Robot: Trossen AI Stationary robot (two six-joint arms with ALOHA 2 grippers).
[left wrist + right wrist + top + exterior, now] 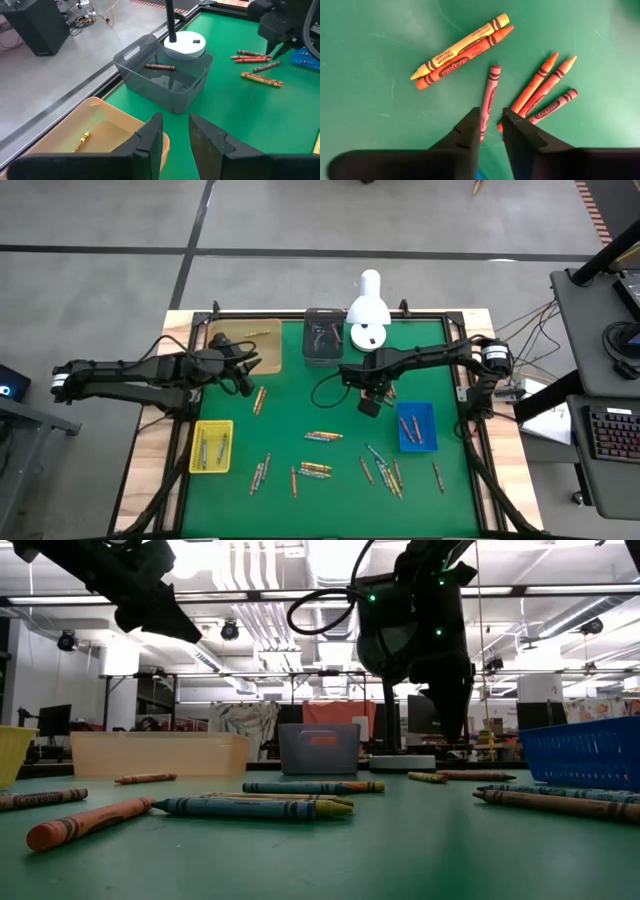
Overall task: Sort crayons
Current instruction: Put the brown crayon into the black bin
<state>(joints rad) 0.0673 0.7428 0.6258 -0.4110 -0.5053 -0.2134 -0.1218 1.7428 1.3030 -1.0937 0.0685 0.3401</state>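
Note:
Many crayons lie flat and scattered on the green mat [318, 436]. My right gripper [370, 402] hangs over a cluster near the mat's middle, fingers a little apart and pointing down. A dark red crayon [490, 95] lies on the mat under the gap between its fingertips. The low view shows this gripper [450, 710] clear of the table. My left gripper [245, 375] is a little open and empty. It hovers beside the orange tray [100, 130], which holds a yellow crayon [80, 142].
A grey bin [165, 80] with a brown crayon stands at the back middle beside a white lamp base [368, 310]. A yellow tray [211, 446] with crayons sits front left. A blue tray [416, 426] with crayons sits right. Loose crayons [380, 465] lie along the near side.

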